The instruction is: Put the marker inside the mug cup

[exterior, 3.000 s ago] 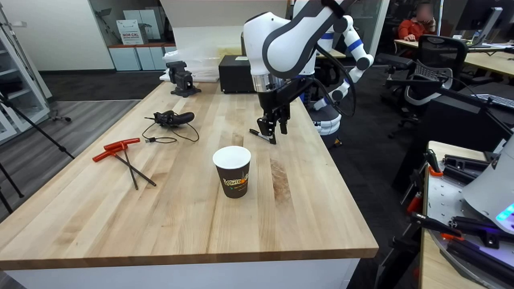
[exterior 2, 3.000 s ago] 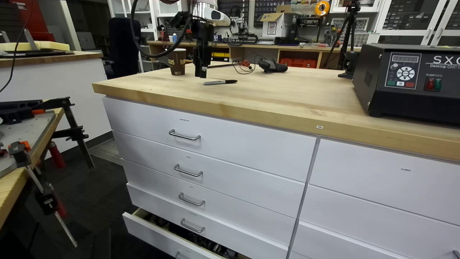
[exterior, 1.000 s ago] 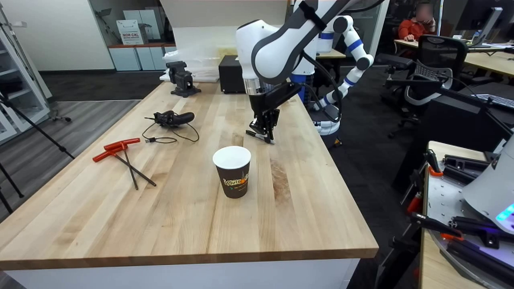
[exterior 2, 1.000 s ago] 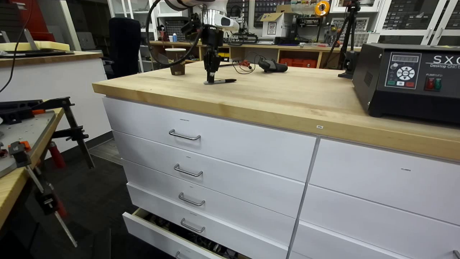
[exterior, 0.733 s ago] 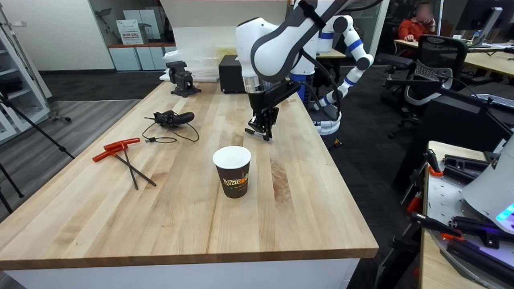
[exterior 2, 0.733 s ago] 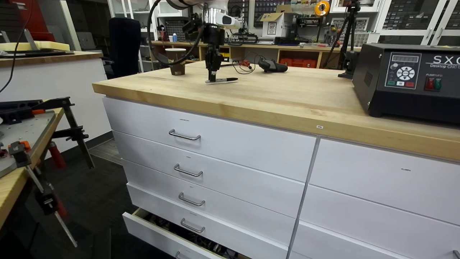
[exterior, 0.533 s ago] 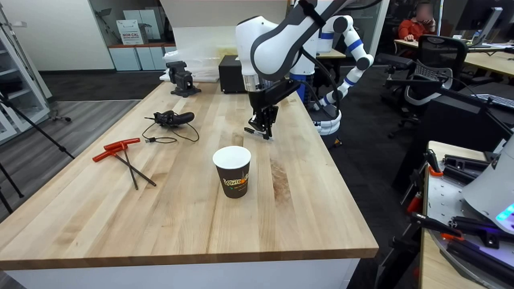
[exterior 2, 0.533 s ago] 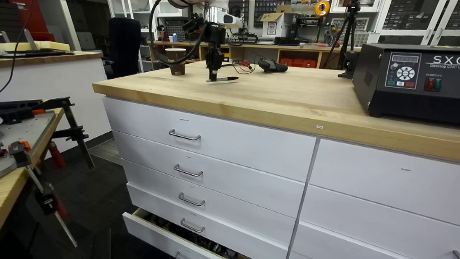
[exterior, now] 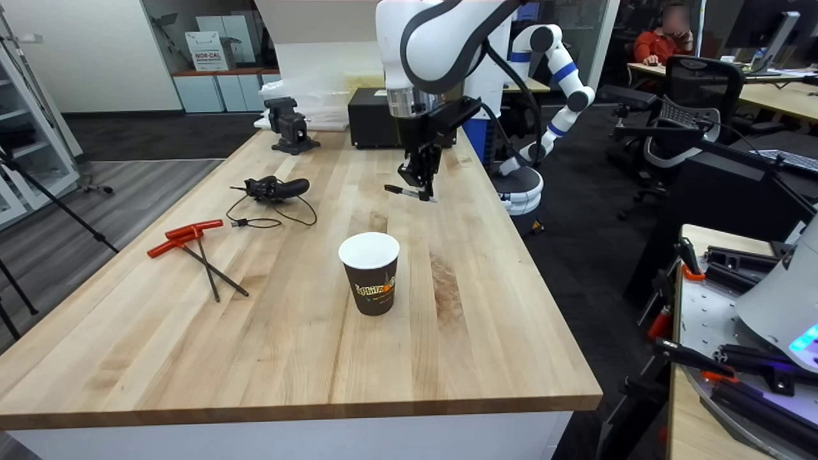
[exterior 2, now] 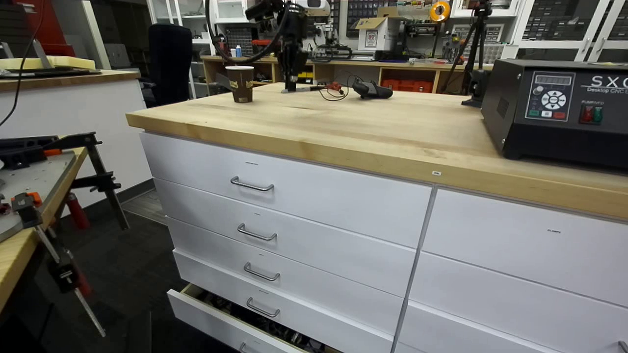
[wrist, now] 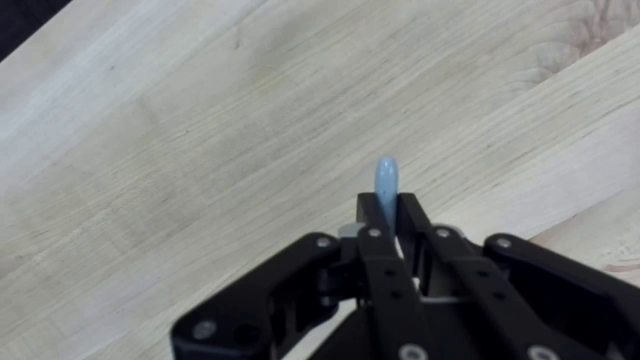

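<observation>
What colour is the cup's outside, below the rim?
The cup is dark brown there, with yellowish lettering; it shows best in an exterior view.

Wooden bench [exterior: 268, 358]; on it, two red-handled T-shaped tools [exterior: 205, 261], dark legs crossed. Near them, black device [exterior: 275, 188], cable looped. Farther off, black vise [exterior: 291, 128] near black control box [exterior 2: 557, 115]. White drawers [exterior 2: 304, 191] below, low one open. Background: person in orange [exterior: 658, 48], black office chair [exterior: 706, 80].

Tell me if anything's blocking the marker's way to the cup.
Nothing visible is. The gripper holds the marker over the table; in an exterior view, the red-handled tools and black cable lie left of the straight path to the cup.
</observation>
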